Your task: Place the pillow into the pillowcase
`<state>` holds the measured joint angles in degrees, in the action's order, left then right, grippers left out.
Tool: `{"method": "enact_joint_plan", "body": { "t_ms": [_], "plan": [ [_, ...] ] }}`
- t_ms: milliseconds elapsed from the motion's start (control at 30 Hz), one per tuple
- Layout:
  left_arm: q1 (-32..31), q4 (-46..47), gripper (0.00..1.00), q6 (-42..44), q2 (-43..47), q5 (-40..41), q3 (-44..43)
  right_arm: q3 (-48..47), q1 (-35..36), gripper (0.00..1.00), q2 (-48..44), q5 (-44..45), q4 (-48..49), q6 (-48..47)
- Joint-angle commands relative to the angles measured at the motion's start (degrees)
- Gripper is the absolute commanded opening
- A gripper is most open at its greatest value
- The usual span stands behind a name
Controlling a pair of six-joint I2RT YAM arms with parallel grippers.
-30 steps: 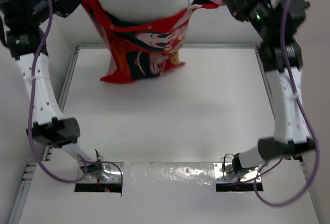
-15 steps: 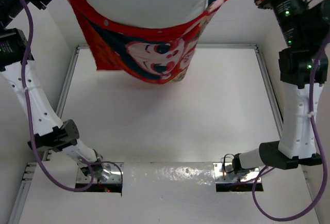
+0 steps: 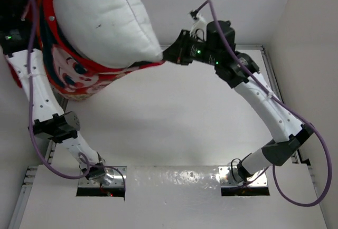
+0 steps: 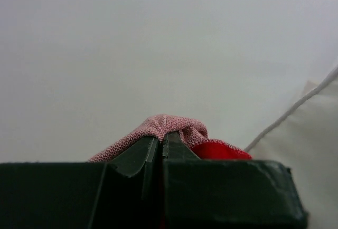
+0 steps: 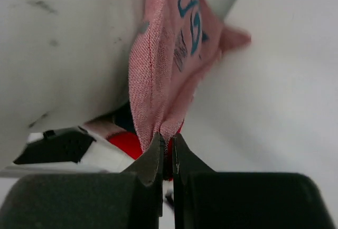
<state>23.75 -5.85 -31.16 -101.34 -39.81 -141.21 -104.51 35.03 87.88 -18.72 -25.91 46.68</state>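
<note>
The right gripper [image 5: 167, 140] pinches a fold of the pillowcase [image 5: 163, 55] at its rim, jaws closed tight on the cloth with the faded pink inside showing. The left gripper [image 4: 159, 140] clamps another fold of the same case. Between them, held above the white table [image 3: 174, 118], the red case hangs at the overhead view's upper left. The plump white pillow [image 3: 100, 18] sits partly inside, one corner jutting toward the right arm.

The left tool [image 4: 160, 143] pinches a fold of the pillowcase [image 4: 171, 126], faded pink with red showing beside it; the white pillow [image 4: 311, 139] fills the right edge.
</note>
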Motion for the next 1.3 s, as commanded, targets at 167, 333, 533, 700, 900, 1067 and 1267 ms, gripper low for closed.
{"method": "enact_joint_plan", "body": {
  "t_ms": [167,333,533,700,900,1067,1267],
  "plan": [
    [-15.05,-15.42,0.0,27.61,-13.49,8.88,3.83,18.62,1.36,0.57,-9.73,4.88,-10.31,0.37],
    [-41.75,-33.76,0.94,43.44,-21.0,6.5,6.63,29.25,-2.84,0.99,-19.3,35.89,-29.79,-9.05],
    [-43.96,-35.11,0.99,46.97,-15.39,11.58,10.5,41.49,-6.19,0.99,-33.12,60.28,-31.76,-16.17],
    [-52.64,-44.56,0.33,51.98,-13.79,15.29,12.63,36.06,-13.2,0.28,-26.65,46.96,-21.64,-23.83],
    [-60.83,-42.77,0.77,50.59,-17.12,27.63,15.52,45.41,-31.47,0.93,-19.34,15.36,4.66,-14.17],
    [-60.84,-41.88,0.78,48.47,-24.69,46.82,9.29,45.53,-36.68,0.99,-10.37,6.43,13.68,-10.91],
    [-60.75,-38.02,0.73,47.77,-25.05,53.87,11.3,48.69,-36.87,0.99,-4.83,-1.58,27.3,-7.48]
  ]
}}
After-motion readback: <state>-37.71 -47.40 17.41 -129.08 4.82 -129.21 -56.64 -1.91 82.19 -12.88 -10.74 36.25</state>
